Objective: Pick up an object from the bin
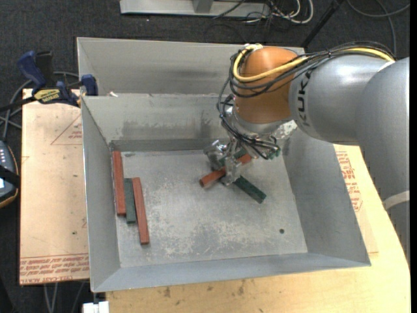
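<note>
1. We see a red-brown stick lying flat on the floor of the bin. It is near the bin's middle, a little toward the back wall, and slants across the floor.
2. The gripper is low over the right-hand part of this stick. We cannot tell whether it is spread, pressed together or pinching the stick, because the wrist hides that spot.
3. A dark green stick lies just to the right of the gripper, angled toward the bin's right front. We cannot tell whether it touches the red-brown stick.
4. Three more sticks lie side by side along the bin's left wall, well apart from the first two:
   - a long red-brown one against the wall
   - a shorter green one beside it
   - another red-brown one nearer the bin's front
5. Above the gripper sits the orange wrist cover, looped with cables. The grey arm reaches in over the bin's right rim.
</note>
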You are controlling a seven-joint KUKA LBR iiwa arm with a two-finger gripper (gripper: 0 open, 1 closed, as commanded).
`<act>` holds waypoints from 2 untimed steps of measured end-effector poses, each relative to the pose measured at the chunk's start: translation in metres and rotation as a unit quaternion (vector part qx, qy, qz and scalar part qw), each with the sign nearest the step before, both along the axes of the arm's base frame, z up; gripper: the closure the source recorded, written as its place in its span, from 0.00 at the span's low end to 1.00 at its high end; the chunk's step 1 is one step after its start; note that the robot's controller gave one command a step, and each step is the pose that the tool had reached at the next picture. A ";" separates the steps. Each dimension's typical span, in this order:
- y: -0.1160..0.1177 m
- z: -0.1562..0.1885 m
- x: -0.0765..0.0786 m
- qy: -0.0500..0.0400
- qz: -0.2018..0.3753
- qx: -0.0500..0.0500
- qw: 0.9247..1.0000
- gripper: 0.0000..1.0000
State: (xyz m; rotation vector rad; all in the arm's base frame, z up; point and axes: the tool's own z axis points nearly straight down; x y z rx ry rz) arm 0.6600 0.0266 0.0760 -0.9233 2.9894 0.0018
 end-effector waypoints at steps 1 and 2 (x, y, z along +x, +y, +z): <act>0.038 0.158 -0.004 -0.001 0.137 -0.002 0.991 1.00; 0.044 0.241 -0.026 -0.001 0.130 -0.003 0.991 1.00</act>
